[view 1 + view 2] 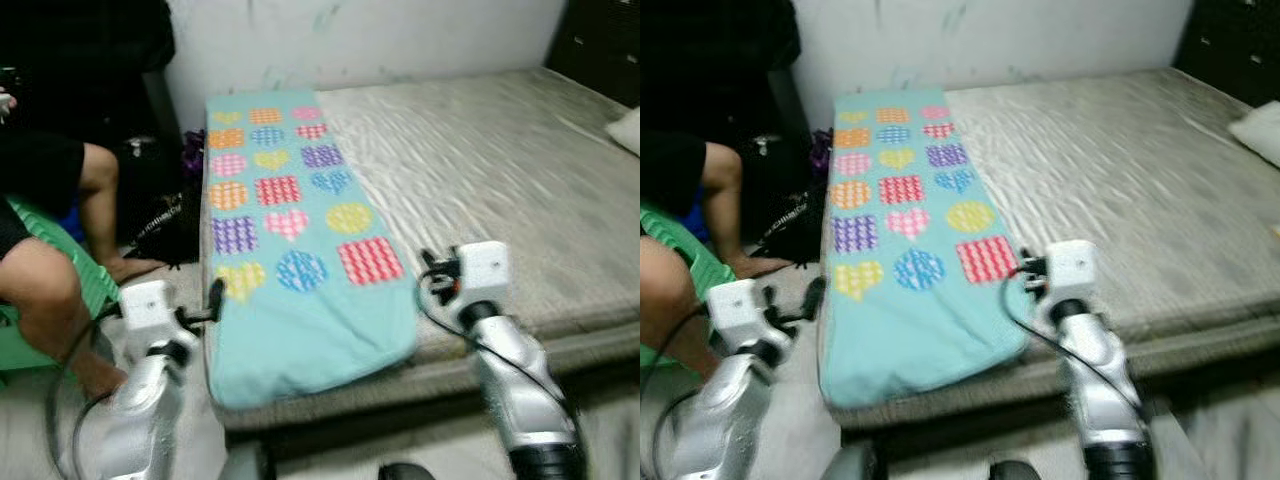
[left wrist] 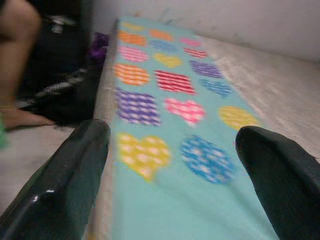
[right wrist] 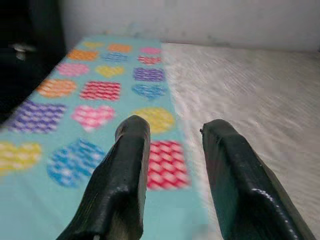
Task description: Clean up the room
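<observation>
Roughly, by count and place:
Blanket (image 1: 290, 240): one, teal with coloured hearts, circles and squares; folded into a long strip along the bed's left side, centre-left of frame, running from the wall down to the near edge.
Bed (image 1: 500, 170): one, grey-beige cover, centre to right of frame; wide bare stretch to the right of the blanket.
Pillow (image 1: 628, 128): one white corner at the far right edge.
Person (image 1: 45, 215): one, seated at left of frame, bare knees and a foot on the floor, on a green chair (image 1: 85, 275).
Bags (image 1: 165, 225): dark heap on the floor between person and bed; number unclear.
Edges: blanket's near end slightly overhanging the mattress's front edge; its left edge flush with the bed's side.
Room: narrow floor strip at lower left.
Left hand (image 2: 172, 165): fingers wide apart, holding nothing, above the blanket's left edge by the nearest yellow heart; not touching.
Right hand (image 3: 170, 165): fingers moderately apart, empty, above the blanket's right edge near the red checked square.
</observation>
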`<state>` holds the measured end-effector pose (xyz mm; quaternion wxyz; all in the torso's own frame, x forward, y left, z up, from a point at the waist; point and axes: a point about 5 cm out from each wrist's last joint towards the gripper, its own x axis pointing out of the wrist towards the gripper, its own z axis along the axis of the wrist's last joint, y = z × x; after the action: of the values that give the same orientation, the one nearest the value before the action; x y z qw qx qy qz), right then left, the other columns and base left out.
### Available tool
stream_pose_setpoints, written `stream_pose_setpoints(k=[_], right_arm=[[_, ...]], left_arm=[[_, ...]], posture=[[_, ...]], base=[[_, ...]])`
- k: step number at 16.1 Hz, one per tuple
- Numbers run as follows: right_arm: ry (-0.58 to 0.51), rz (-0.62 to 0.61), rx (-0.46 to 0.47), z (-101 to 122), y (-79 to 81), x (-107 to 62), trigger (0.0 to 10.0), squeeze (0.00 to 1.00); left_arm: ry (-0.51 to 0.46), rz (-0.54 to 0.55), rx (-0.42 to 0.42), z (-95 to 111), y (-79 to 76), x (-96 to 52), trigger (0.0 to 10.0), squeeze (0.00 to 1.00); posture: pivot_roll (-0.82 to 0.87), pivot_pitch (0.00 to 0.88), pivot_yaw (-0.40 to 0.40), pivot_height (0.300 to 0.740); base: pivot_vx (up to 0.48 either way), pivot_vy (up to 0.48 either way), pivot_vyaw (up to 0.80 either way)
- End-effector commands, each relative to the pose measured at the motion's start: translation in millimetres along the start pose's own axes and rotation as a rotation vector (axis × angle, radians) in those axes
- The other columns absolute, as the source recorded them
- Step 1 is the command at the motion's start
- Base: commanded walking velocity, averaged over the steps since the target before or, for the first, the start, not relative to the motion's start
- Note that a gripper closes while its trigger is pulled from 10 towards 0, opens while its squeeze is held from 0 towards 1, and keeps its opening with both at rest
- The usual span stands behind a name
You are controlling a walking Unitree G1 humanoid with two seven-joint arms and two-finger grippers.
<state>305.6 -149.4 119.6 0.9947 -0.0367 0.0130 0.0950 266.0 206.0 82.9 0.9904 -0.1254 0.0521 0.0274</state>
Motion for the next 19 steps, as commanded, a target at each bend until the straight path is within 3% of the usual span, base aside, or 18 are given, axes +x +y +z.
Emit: stream_pose_setpoints(k=[1,11,19], right_arm=[[-0.004,-0.017,-0.011,1.0,-5.7,-1.8,10.0,0.0],[0.003,-0.008,-0.02,-1.3,-5.7,-0.8,10.0,0.0],[-0.002,0.02,-0.018,-1.9,-0.9,-1.5,10.0,0.0]], left_arm=[[0.002,-0.005,-0.008,0.5,-4.4,1.9,10.0,0.0],[0.03,0.012,-0.029,-3.9,-7.0,4.1,10.0,0.0],[0.034,0.031,-0.034,-4.4,-6.1,4.6,10.0,0.0]], posture=[[-0.14,0.005,0.037,0.635],[-0.14,0.0,0.033,0.635],[-0.13,0.005,0.027,0.55]], base=[[0.334,0.0,0.0],[0.028,0.0,0.0],[0.0,0.0,0.0]])
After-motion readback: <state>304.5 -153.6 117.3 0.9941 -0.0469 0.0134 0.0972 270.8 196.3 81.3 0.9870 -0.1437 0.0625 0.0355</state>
